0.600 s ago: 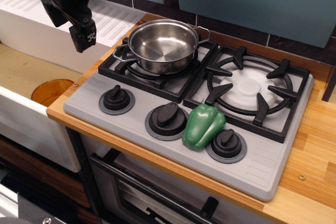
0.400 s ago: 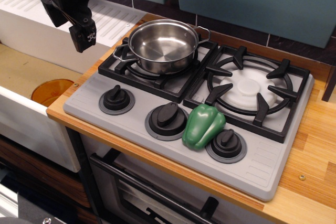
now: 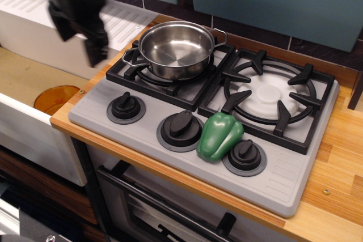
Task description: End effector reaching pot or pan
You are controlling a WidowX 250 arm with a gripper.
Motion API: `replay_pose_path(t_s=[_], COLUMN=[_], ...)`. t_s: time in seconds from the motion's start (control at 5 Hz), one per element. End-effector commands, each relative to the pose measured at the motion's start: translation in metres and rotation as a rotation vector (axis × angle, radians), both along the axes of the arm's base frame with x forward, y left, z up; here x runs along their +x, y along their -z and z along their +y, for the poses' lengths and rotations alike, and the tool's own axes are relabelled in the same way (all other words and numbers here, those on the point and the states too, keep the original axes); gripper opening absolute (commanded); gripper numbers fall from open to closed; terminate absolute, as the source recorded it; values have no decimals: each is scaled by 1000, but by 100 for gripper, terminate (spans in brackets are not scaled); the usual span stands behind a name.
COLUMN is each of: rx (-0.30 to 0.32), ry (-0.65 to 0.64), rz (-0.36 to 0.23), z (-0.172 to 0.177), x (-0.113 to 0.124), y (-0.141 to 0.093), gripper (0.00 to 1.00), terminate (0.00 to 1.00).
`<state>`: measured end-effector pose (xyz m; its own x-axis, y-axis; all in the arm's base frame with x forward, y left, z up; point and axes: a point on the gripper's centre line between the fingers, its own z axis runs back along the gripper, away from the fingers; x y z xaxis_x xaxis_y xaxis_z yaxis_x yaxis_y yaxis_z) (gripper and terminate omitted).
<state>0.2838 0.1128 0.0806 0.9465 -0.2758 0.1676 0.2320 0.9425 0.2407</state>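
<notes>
No readable brand, label or writing anywhere. The pot (image 3: 177, 50) is round, shallow, shiny stainless steel, empty inside, with two small wire loop handles, one at its left and one at its upper right. It sits on the black grate of the back-left burner (image 3: 170, 77), about as wide as that grate. The end effector (image 3: 97, 46) is black and motion-blurred, hanging in the air to the left of the pot, near it but apart, above the stove's left edge; too smeared to tell if the fingers are spread or closed. A green bell pepper (image 3: 220, 135) lies on the grey stove panel, leaning against the right knob (image 3: 244, 155) and just beside the middle knob (image 3: 180, 128). The wooden tabletop (image 3: 334, 191) carries the stove.
</notes>
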Motion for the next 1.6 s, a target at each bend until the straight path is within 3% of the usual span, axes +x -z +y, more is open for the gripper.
replay_pose_path(t_s=[0.0, 0.6, 1.0, 1.4], rx=[-2, -79, -98, -109], ry=[-84, -131, -125, -77], rz=[-28, 16, 39, 37], z=[-45, -90, -92, -84], x=[18, 70, 87, 95], y=[-17, -17, -16, 8], gripper=[100, 100, 100, 100], terminate=[0, 0, 0, 0])
